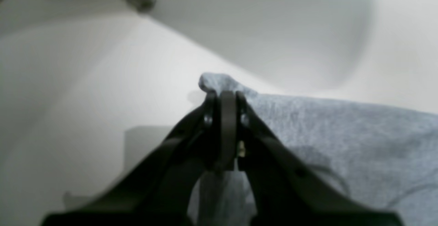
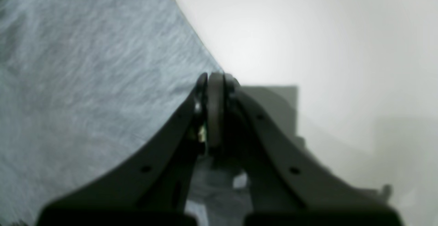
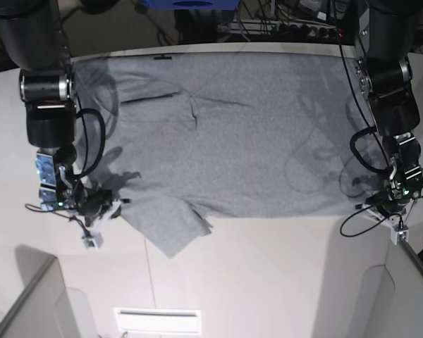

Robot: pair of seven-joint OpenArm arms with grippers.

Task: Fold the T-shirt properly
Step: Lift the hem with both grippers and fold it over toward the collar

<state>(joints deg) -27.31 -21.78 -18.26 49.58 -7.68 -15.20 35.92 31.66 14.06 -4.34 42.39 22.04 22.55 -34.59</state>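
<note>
While the T-shirt (image 3: 225,134) lies spread flat on the white table (image 3: 268,274), the left gripper (image 1: 224,94) pinches one near corner and the right gripper (image 2: 215,79) pinches the other.

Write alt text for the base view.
A grey T-shirt lies spread flat on a white table, one sleeve sticking out at its near edge. The right gripper and left gripper are each shut on a near corner.

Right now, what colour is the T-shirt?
Heather grey, plain T-shirt; the base view shows it best.
</note>
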